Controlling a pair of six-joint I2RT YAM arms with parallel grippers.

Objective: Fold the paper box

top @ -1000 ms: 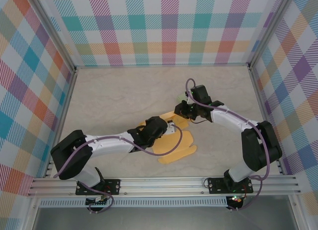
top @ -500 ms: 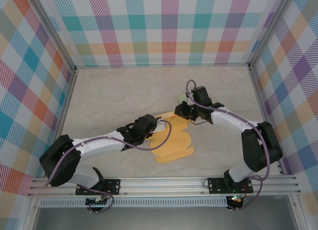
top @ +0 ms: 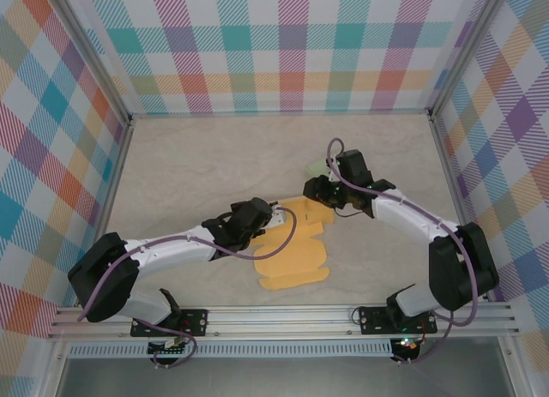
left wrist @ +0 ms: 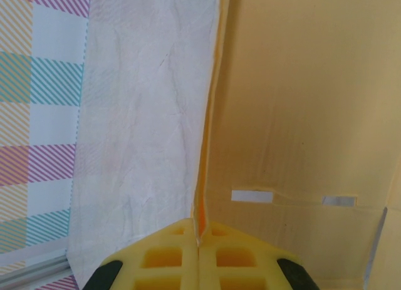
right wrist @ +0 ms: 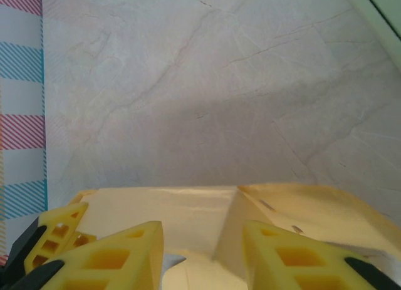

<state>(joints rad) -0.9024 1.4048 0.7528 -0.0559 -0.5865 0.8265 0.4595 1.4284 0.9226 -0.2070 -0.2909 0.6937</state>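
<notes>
A pale, marbled table (top: 197,165) sits inside walls of pastel plaid (top: 292,45), seen from above. Near the middle of the frame lies the paper box (top: 296,258), a flat yellow cardboard cut-out with rounded flaps. Its lower part lies on the table and its upper end lies between the two arms.

The left arm reaches in from the lower left. Its end effector (top: 276,215) is at the box's upper left edge. In the left wrist camera, its yellow fingers (left wrist: 166,258) are clenched together at the bottom of the frame, with a thin edge of the cardboard pinched between them. The sheet stands on edge, running up the middle of the frame. Bare table is to its left and the broad yellow face with two small slots is to its right.

The right arm comes in from the lower right, and its end effector (top: 314,191) is at the box's upper right corner. In the right wrist camera its fingers (right wrist: 125,252) are spread apart, released. A raised fold of the yellow cardboard stands in the gap between them, with bare table beyond.
</notes>
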